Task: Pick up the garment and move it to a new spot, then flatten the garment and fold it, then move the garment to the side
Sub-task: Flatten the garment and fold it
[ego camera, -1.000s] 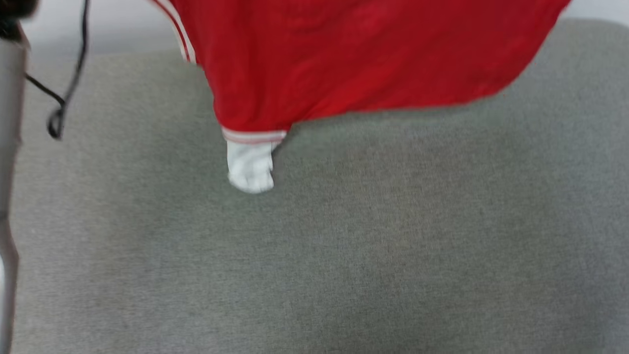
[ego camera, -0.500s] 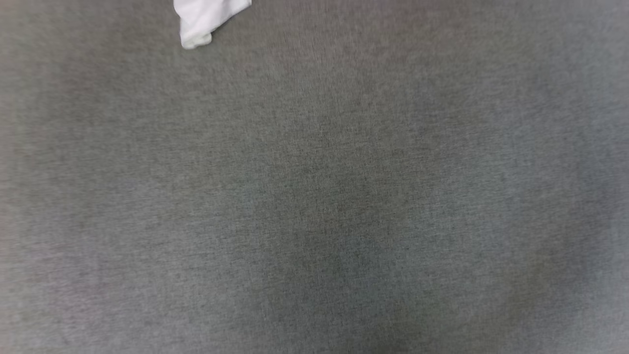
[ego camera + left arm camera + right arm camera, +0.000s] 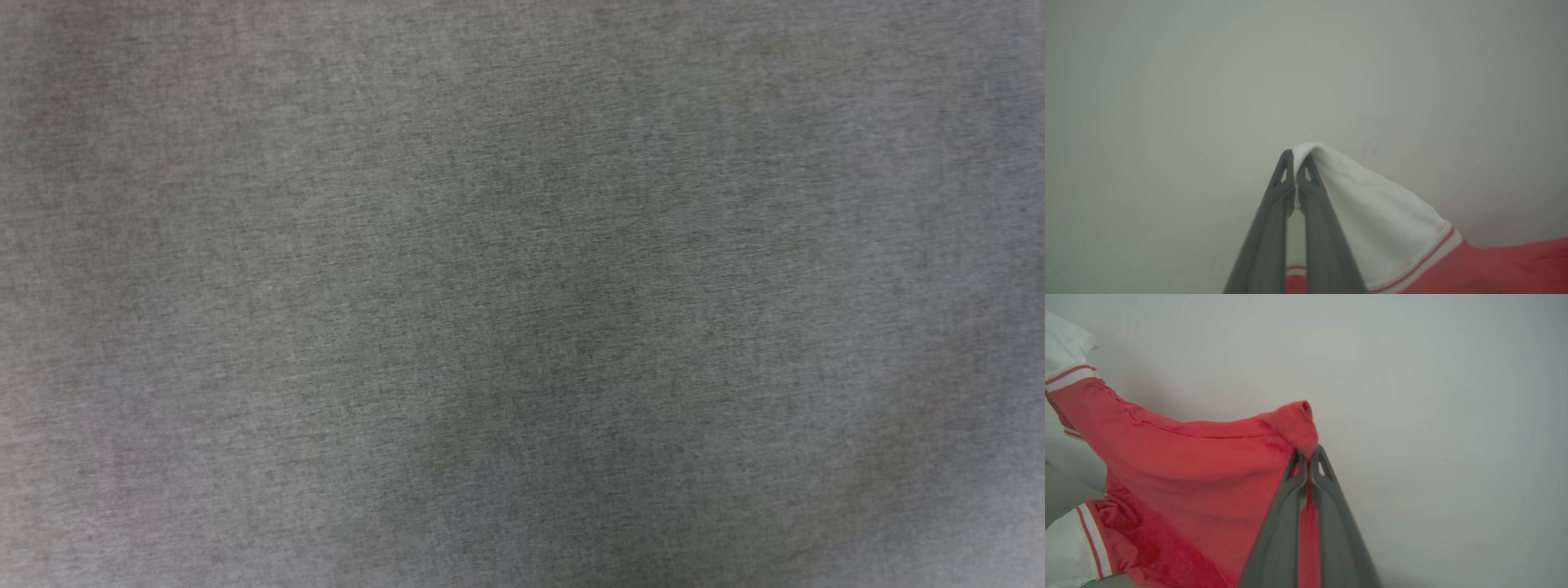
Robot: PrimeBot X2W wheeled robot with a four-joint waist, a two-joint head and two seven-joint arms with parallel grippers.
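Head camera: downward, close on grey fabric surface (image 3: 522, 294). Wrist cameras: close along left tool (image 3: 1295, 163), right tool (image 3: 1308, 457), facing pale backdrop (image 3: 1167, 81); both share garment (image 3: 1380, 212).

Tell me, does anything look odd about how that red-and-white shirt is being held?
Slightly uneven: the red jersey shirt with white sleeves is gripped at mismatched places. The left hand pinches a white sleeve tip, the right hand a bunched red edge, so it hangs creased, not flat.
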